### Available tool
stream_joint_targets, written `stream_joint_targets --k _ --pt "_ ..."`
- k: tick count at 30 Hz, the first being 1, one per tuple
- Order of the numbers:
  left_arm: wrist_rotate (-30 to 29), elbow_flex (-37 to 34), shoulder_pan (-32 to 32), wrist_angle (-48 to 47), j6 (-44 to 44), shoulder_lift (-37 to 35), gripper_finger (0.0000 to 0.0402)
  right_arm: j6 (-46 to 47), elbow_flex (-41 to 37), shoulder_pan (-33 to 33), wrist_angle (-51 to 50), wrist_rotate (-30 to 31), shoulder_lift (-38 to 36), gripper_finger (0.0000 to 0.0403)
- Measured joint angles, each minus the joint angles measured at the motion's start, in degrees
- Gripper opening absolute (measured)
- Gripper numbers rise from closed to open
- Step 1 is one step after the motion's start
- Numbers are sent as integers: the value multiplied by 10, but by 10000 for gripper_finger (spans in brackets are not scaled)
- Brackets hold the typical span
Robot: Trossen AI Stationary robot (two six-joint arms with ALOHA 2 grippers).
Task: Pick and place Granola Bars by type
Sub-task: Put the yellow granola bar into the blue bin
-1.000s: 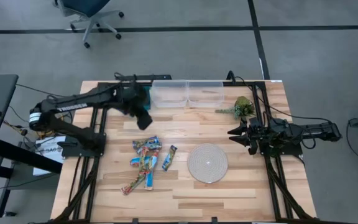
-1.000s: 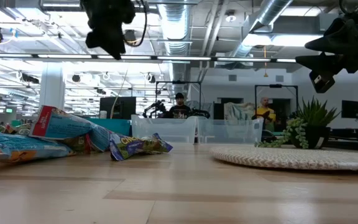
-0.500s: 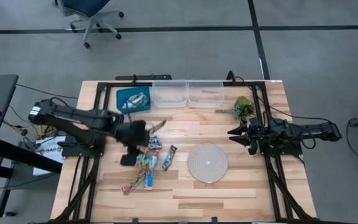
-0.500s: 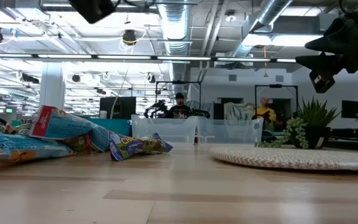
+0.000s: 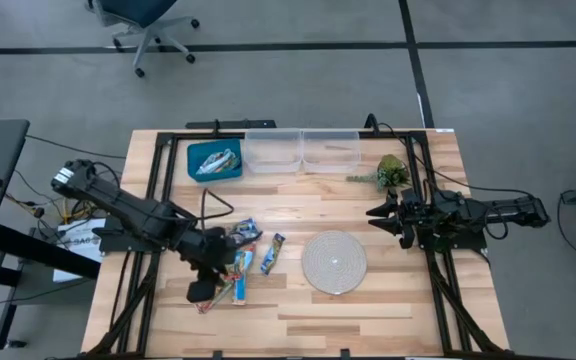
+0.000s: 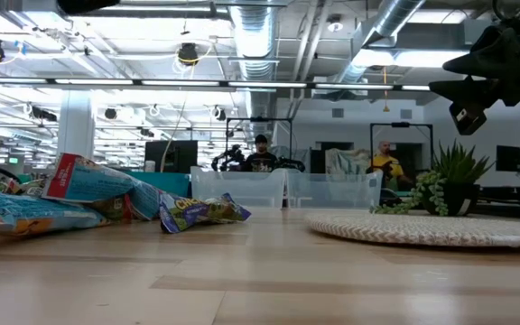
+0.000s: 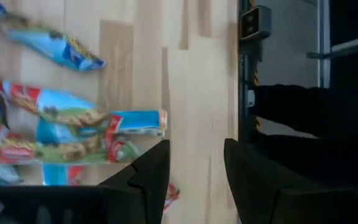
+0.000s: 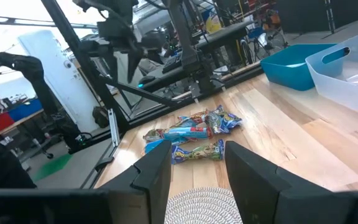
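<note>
The granola bars (image 5: 236, 258) lie in a loose pile on the table's near-left part. Some wrappers are blue-and-white and some are red, yellow and green. The pile also shows in the left wrist view (image 7: 73, 124), the right wrist view (image 8: 191, 137) and the low view (image 6: 79, 194). One bar (image 5: 218, 160) lies inside the blue bin (image 5: 200, 170) at the far edge. My left gripper (image 5: 202, 290) hangs open over the near-left end of the pile; its fingers (image 7: 157, 168) are well above the bars. My right gripper (image 5: 373, 213) waits open above the table's right side.
Two clear bins (image 5: 273, 150) (image 5: 330, 150) stand next to the blue bin along the far edge. A round woven mat (image 5: 334, 262) lies right of the pile. A green plant sprig (image 5: 388, 172) sits near the far-right corner. Black frame rails (image 5: 153, 200) run along both sides.
My left arm has swung from over the blue bin at the far edge toward the near edge and now stands over the near-left end of the pile. With the arm gone, the blue bin and the bar in it show. The right arm has kept still.
</note>
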Motion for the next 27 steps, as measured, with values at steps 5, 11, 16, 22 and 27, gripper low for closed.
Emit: stream_joint_targets --k 5,11,16,22,27 --pt "-13 0 4 10 -88 40 144 0 0 0 2 0 0 144" --pt "-57 0 12 31 -174 116 144 0 0 0 0 0 1 142" --pt "-69 0 11 30 -275 166 144 0 0 0 1 0 0 141" --pt "-93 0 -12 18 -445 200 144 0 0 0 0 0 0 144" --pt "-96 0 -40 28 -578 240 144 0 0 0 0 0 0 141"
